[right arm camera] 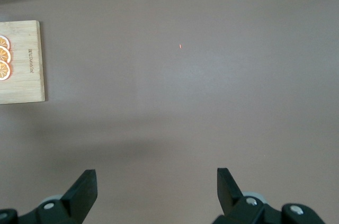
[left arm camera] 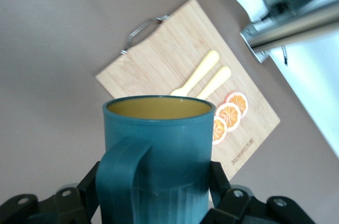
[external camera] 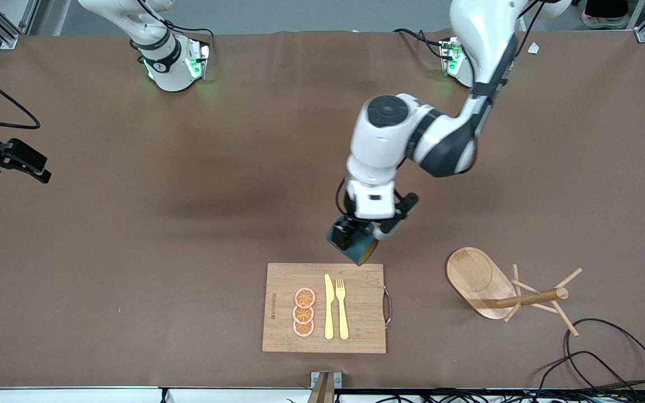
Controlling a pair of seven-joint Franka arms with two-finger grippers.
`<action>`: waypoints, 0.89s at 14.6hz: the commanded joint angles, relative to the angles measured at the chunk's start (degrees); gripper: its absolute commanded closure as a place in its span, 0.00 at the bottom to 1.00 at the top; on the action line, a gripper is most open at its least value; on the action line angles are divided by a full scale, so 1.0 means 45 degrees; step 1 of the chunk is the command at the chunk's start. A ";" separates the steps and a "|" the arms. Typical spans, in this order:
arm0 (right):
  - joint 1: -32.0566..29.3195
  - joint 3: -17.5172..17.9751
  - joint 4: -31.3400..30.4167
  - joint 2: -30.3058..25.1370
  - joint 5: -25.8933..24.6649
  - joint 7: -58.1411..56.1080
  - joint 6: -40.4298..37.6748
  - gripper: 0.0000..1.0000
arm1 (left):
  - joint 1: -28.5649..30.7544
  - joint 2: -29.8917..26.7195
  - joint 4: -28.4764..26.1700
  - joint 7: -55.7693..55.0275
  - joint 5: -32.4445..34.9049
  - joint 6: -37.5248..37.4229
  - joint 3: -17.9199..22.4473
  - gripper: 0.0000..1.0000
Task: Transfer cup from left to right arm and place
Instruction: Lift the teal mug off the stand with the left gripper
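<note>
The dark teal cup (external camera: 353, 244) with its tan-yellow inside hangs tilted in the air, over the table just at the cutting board's edge farther from the front camera. My left gripper (external camera: 359, 232) is shut on it. In the left wrist view the cup (left arm camera: 159, 139) fills the middle, its loop handle turned toward the camera, and the left gripper (left arm camera: 154, 181) has a black finger (left arm camera: 218, 179) pressed on each side. My right gripper (external camera: 40, 170) waits at the right arm's end of the table. In its own wrist view the right gripper (right arm camera: 156, 187) stands open over bare table.
A bamboo cutting board (external camera: 356, 280) with a metal handle lies near the front edge, bearing a yellow knife (external camera: 328, 308), a yellow fork (external camera: 342, 309) and three orange slices (external camera: 304, 312). A wooden mug tree (external camera: 485, 285) stands upright toward the left arm's end. Black cables (external camera: 608, 358) lie near it.
</note>
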 commanded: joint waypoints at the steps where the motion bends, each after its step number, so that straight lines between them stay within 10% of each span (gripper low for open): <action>1: -0.0046 0.0086 -0.0476 -0.0385 -0.0216 -0.0053 0.0141 0.00 | -0.0925 0.0920 0.0941 -0.0342 0.2170 0.0063 0.0191 0.29; 13: -0.0066 0.0086 -0.0613 -0.0385 -0.0216 -0.0053 0.0199 0.00 | -0.4891 0.3381 0.1469 -0.4522 1.2348 -0.0054 0.0972 0.31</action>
